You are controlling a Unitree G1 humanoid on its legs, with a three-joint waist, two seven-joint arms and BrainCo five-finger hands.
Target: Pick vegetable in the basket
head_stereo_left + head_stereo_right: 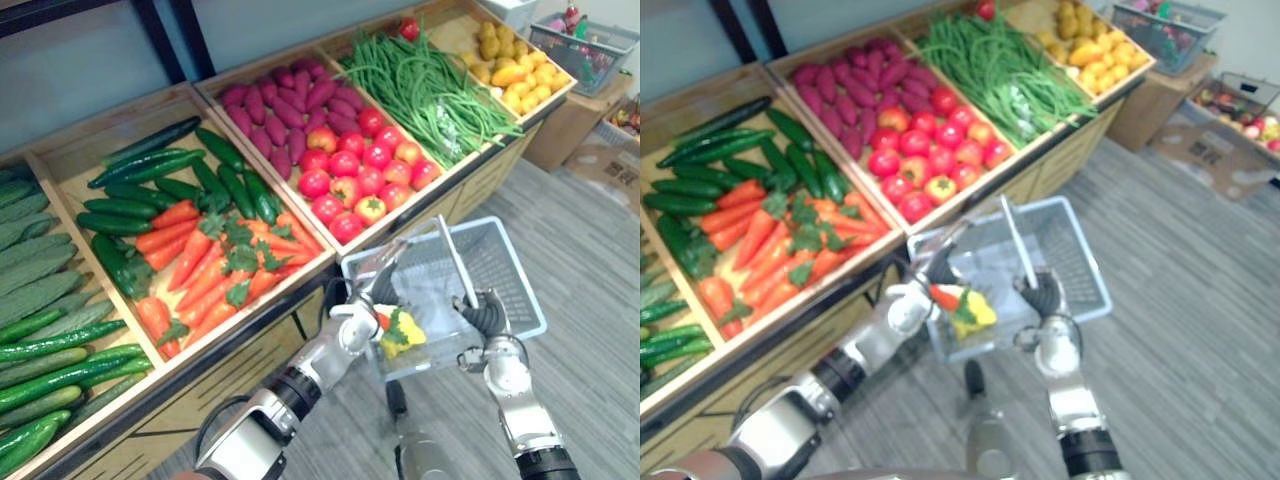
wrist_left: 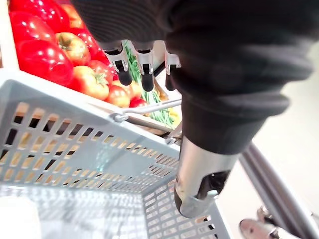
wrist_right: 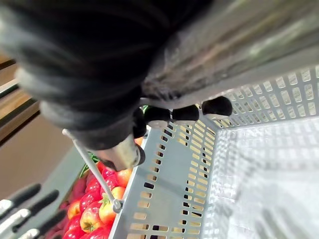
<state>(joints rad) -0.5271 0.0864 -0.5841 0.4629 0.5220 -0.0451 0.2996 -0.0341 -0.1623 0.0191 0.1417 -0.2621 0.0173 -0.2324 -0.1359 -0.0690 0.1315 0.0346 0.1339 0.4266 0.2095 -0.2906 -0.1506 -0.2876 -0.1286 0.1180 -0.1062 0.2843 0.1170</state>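
While the right hand [image 1: 487, 318] holds the pale blue plastic basket [image 1: 522, 278] by its handle, dark-tipped fingers curled round the bar, the left hand [image 1: 352, 325] hangs at the basket's left side, just above the rim. Its fingers are loosely straight with the thumb apart, and its wrist view shows nothing between them. A small carrot [image 1: 946, 297] and a yellow vegetable [image 1: 405, 335] with a green top, possibly a pepper, lie inside the basket just beside the left hand's fingers. Whether a fingertip touches the carrot cannot be told. The basket's wire handle [image 1: 452, 250] stands up over its middle. Behind it, a sloping wooden display holds a crate of loose carrots [image 1: 215, 265] and a crate of tomatoes [image 1: 355, 170].

The step in hand looks like letting go of the vegetable and drawing clear. To do it well, the left hand should probably rise straight up before swinging back toward the crates, so the fingers do not catch the rim or the handle. The right hand should keep the basket level, or the vegetables may roll.
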